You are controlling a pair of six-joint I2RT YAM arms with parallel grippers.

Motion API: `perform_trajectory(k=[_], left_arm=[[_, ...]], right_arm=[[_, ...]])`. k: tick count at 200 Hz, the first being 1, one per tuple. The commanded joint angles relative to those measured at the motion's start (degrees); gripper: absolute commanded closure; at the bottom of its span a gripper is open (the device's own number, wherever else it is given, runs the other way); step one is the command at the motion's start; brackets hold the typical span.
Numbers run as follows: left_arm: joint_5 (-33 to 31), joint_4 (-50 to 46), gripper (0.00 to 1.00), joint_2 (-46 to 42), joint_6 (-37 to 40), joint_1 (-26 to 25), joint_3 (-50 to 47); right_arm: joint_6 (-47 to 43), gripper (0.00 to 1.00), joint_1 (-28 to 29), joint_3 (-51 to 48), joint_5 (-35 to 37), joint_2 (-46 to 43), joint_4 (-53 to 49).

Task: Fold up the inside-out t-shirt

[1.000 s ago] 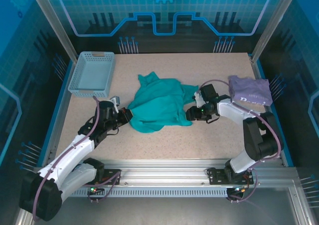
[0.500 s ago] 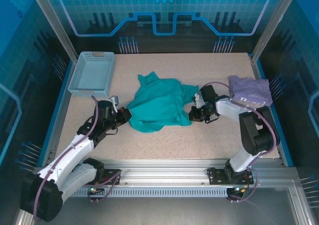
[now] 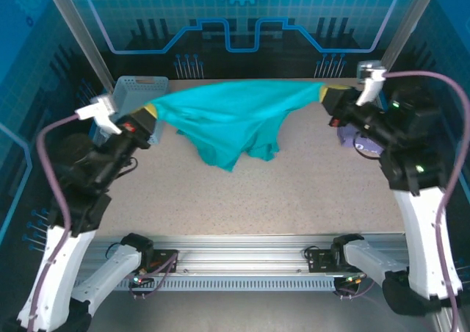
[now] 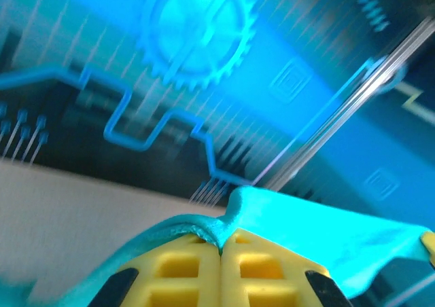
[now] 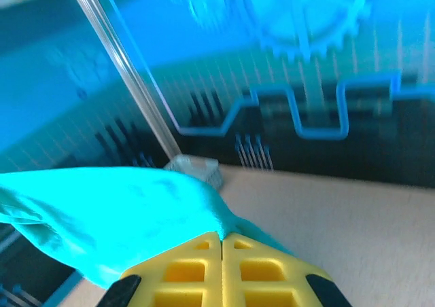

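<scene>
The teal-green inside-out t-shirt (image 3: 231, 119) hangs in the air, stretched between both grippers, its lower folds drooping toward the table. My left gripper (image 3: 150, 114) is raised at the left and shut on one edge of the cloth. In the left wrist view the yellow fingers (image 4: 183, 266) are pressed together with teal cloth (image 4: 319, 225) pinched at the tips. My right gripper (image 3: 325, 93) is raised at the right and shut on the opposite edge. Its yellow fingers (image 5: 262, 266) meet with the t-shirt (image 5: 115, 212) trailing off to the left.
A pale blue basket (image 3: 136, 89) stands at the back left, partly behind the left arm. A lavender folded garment (image 3: 360, 137) lies at the right, mostly hidden by the right arm. The speckled table (image 3: 294, 192) is fenced by a blue rim.
Both arms rose from the table and spread apart, lifting the t-shirt off the surface and stretching it. The right gripper closed on the cloth.
</scene>
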Motion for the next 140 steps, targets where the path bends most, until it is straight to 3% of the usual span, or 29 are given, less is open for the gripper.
perform_trajectory(k=[1,36,68,109,140], left_arm=[[-5.2,-2.9,1.0,0.0,4.1,0.5,5.2],[-9.0,-2.9,1.0,6.1,5.1,0.6,4.9],[-9.1,3.1,1.0,19.6,6.8,3.6,6.7],[-0.9,4.2,1.0,37.1,4.0,9.9,27.7],[2.6,1.3,1.0,40.3,5.2,10.4,42.7]], right_arm=[[-1.0,1.0,-0.8,5.1,5.4,-1.4,-7.7],[-0.3,1.0,-0.7,2.2,9.5,-2.4,-4.1],[-0.2,1.0,-1.6,1.4,11.6,6.4,2.6],[1.6,1.0,-4.8,16.9,9.2,20.8,7.9],[0.2,1.0,-4.8,31.6,8.3,25.8,4.8]])
